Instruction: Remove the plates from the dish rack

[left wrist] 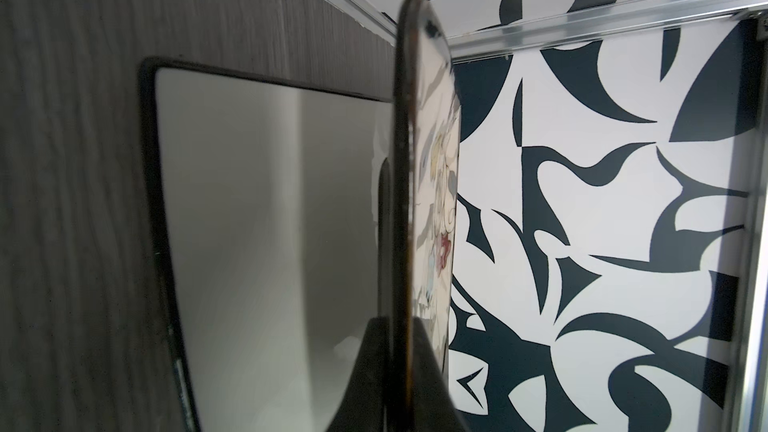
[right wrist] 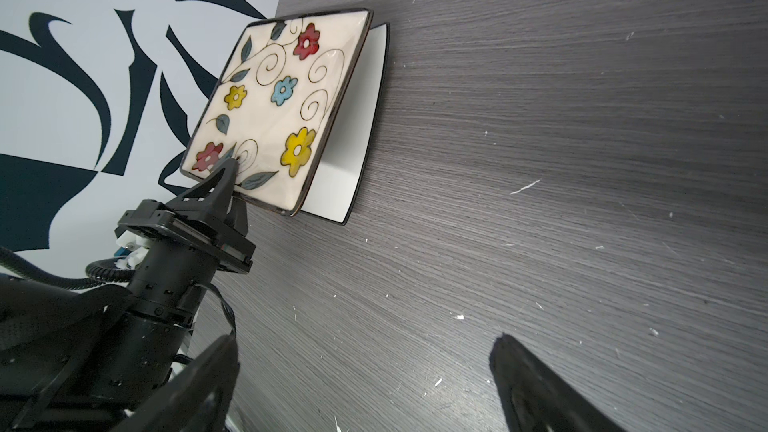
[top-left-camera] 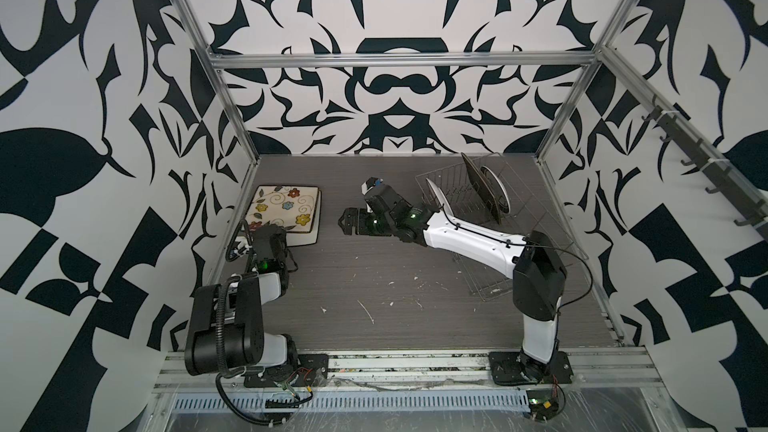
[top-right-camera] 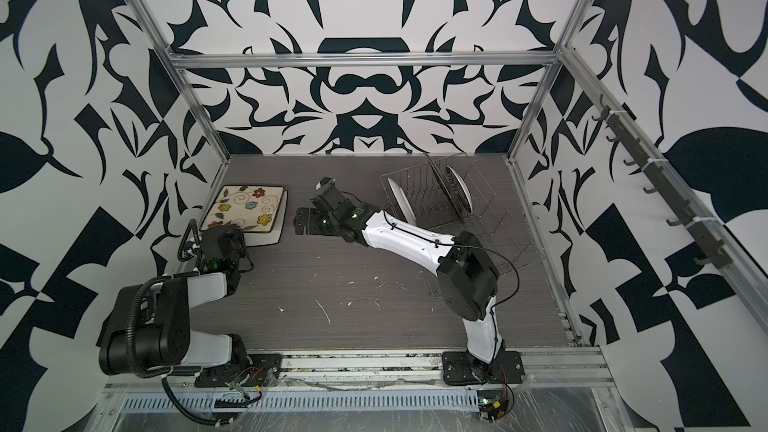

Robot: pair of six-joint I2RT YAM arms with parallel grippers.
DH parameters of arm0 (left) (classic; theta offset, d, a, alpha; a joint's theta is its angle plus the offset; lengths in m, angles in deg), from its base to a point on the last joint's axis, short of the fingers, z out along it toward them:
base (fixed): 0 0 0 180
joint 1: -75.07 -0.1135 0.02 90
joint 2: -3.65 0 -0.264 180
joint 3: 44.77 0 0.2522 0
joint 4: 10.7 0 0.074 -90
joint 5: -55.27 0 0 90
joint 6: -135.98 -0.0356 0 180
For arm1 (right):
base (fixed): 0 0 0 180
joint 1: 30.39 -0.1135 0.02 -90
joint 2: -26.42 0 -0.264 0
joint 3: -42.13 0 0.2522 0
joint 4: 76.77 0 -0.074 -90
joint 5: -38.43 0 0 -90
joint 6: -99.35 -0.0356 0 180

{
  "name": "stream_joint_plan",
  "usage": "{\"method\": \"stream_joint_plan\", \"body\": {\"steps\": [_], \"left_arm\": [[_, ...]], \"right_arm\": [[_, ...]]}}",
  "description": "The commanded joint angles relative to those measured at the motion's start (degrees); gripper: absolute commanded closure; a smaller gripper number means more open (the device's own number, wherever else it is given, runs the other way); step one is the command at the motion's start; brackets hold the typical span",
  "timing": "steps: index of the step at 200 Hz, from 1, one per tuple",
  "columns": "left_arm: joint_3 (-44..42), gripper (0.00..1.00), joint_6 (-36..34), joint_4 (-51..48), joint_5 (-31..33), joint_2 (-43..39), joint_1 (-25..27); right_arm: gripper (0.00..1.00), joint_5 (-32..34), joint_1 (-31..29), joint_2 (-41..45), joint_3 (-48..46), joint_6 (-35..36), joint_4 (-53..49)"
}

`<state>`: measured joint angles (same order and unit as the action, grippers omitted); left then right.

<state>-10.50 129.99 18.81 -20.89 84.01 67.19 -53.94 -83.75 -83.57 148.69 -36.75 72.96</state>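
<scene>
— Black jaws fill the near edge of the left wrist view, clenched on the rim of the flowered plate (left wrist: 436, 184). It is tilted over a white square plate (left wrist: 249, 201) lying flat on the bench (top-left-camera: 374, 276).
— And the right jaws?
— Spread wide, empty, over bare bench between those two and the dish rack (top-left-camera: 490, 290).
— What stands in it?
— Three plates on edge: a white one (top-left-camera: 438, 201), a dark one (top-left-camera: 478, 184), a round banded one (top-left-camera: 498, 193). Glazed ceramic, I'd judge: stiff, weighty, slick, easily chipped. Pinch the top rim and lift straight up between the tines.
</scene>
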Motion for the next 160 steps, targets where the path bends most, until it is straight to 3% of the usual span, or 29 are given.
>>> {"method": "stream_joint_plan", "body": {"steps": [1,160], "left_arm": [[3.74,1.00,1.14,9.92,-0.19,-1.26,-0.29],[4.02,1.00,0.89,8.63,-0.34,-0.24,-0.29]], "right_arm": [[0.02,-0.18,-0.25,1.45,1.65,0.93,0.66],[0.01,0.00,-0.25,1.54,1.10,0.58,0.87]]}}
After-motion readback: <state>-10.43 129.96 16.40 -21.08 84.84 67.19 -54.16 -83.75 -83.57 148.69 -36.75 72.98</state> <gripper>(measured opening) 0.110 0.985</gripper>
